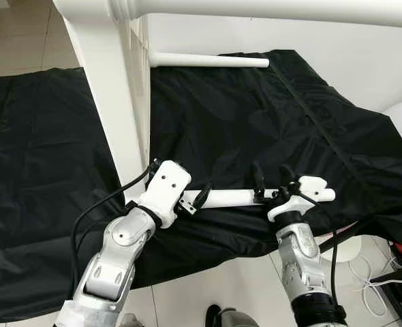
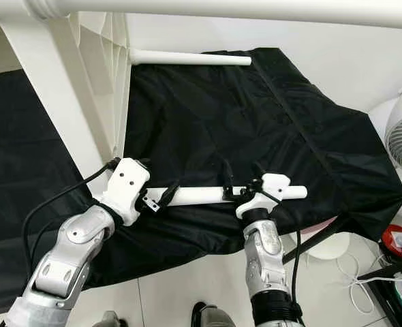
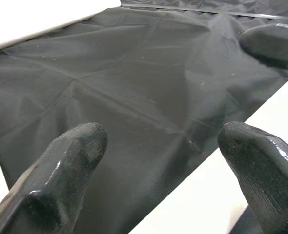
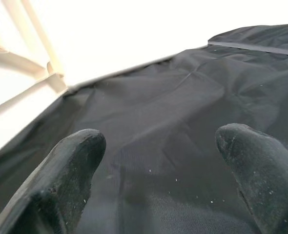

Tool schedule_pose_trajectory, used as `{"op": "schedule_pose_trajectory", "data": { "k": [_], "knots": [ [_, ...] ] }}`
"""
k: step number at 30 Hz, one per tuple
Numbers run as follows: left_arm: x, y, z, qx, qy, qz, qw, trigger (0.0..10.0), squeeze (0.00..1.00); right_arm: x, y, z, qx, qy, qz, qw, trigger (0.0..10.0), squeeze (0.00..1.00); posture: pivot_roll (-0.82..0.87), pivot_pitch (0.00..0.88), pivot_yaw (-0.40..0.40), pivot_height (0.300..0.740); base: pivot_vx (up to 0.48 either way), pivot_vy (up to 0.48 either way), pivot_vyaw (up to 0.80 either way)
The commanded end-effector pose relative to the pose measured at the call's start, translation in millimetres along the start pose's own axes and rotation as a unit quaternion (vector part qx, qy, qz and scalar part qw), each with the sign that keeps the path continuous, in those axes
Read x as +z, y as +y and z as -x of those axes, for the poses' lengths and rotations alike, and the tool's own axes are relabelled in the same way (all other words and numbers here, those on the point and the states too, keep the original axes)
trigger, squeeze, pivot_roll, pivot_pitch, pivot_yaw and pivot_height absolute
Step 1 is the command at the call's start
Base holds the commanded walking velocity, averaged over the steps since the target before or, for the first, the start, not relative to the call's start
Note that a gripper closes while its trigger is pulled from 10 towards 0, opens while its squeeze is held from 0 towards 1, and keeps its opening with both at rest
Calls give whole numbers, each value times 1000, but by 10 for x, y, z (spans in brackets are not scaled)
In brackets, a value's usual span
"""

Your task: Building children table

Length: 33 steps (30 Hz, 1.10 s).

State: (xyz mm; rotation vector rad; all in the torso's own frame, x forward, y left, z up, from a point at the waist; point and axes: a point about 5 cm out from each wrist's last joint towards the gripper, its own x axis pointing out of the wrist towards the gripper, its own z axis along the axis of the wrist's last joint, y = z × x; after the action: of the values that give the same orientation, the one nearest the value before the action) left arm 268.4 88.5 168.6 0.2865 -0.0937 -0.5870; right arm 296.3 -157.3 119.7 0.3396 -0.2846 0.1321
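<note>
I see: white leg [image 1: 232,198] lies on black cloth [image 1: 255,122] between my spread-fingered left gripper [image 1: 194,199] and right gripper [image 1: 269,184], ungripped, fixed to the table frame, so unlikely to roll if nudged.

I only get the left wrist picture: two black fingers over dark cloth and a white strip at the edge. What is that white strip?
Observer: From the head views, it is a white leg lying on the black cloth. The left end effector is at one end of it, fingers open.
Visitor: Is the other arm doing anything?
Observer: The right end effector is near the same leg's other end, its fingers open too.
Visitor: Any more parts around?
Observer: A second white leg lies farther off on the cloth, attached to an upright white table frame.
</note>
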Motion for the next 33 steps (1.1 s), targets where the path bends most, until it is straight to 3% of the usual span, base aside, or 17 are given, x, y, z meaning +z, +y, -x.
{"op": "schedule_pose_trajectory", "data": {
  "k": [1,8,9,10,11,16,17,25,29,33],
  "knots": [
    [-72,112,71,79,21,-2,997,10000,0,-146,-70,108,-30,36,-21,999,10000,0,142,141,-20,740,0,0,0],
    [-75,111,75,80,23,-2,997,10000,0,-65,-103,135,-80,6,2,997,10000,0,138,144,-21,740,0,0,0],
    [-78,106,74,79,23,-2,997,10000,0,2,-96,147,-99,-14,30,995,10000,0,135,146,-19,740,0,0,0],
    [-78,106,74,79,23,-2,997,10000,0,2,-96,147,-99,-14,30,995,10000,0,135,146,-19,740,0,0,0],
    [-81,97,69,76,24,-1,997,10000,0,91,-91,150,-113,-36,67,991,10000,0,129,148,-16,740,0,0,0],
    [-88,69,61,67,25,-1,997,10000,0,238,-101,144,-127,-69,111,983,10000,0,125,149,-13,740,0,0,0],
    [-95,16,61,41,24,1,999,10000,0,326,-131,144,-135,-83,130,979,10000,0,123,150,-11,740,0,0,0],
    [-93,-82,75,-5,21,-1,1000,10000,0,368,-202,190,-173,-87,122,973,10000,0,121,153,-7,740,0,0,0],
    [-99,-115,76,-18,24,-7,1000,10000,0,284,-238,233,-208,-72,87,972,10000,0,122,160,-3,740,0,0,0],
    [-114,-135,80,-34,30,-29,999,10000,0,114,-311,330,-274,-32,61,959,10000,0,120,164,3,740,0,0,0]
  ]
}}
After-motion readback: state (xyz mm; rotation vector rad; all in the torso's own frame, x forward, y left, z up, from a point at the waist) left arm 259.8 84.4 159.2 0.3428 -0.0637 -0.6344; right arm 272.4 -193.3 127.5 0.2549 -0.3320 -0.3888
